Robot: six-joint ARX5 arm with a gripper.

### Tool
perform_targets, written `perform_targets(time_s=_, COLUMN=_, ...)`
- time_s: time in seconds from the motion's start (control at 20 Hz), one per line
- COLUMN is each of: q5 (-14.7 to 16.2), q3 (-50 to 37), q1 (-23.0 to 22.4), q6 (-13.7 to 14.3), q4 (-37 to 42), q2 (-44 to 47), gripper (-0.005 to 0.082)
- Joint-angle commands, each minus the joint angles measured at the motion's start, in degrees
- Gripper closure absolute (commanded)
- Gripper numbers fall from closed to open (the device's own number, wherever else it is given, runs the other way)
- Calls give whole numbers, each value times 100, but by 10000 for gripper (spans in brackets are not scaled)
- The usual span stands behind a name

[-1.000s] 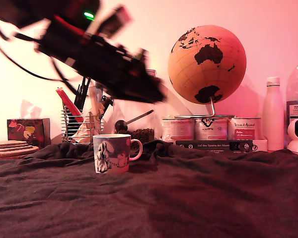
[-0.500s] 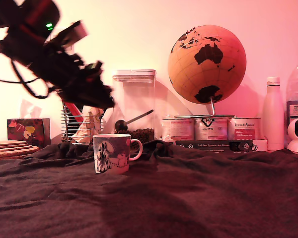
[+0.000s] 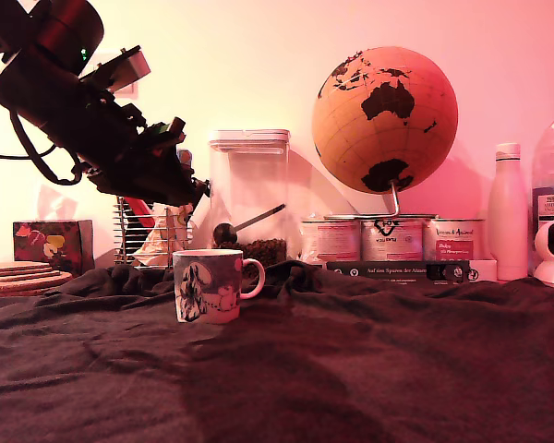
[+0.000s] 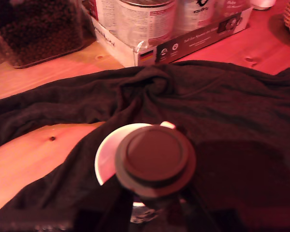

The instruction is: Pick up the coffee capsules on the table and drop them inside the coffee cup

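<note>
Holding a grey-brown capsule flat-face up, my gripper is clamped on it above the coffee cup; dark cloth lies open around.

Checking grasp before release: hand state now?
Hand: closed on a coffee capsule, held above the coffee cup.

I see a globe above three tins, a clear canister of coffee beans, and a white bottle behind.
</note>
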Motion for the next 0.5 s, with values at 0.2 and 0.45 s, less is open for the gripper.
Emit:
perform_targets(time_s=0.2, q5=-20, q3=-31, q1=-15, q6=-81, q4=48, q2=24, gripper=662)
perform_targets(time_s=0.45, q5=-17, q3=-26, q1=-17, q6=-229, q4=50, q2=81, gripper=662)
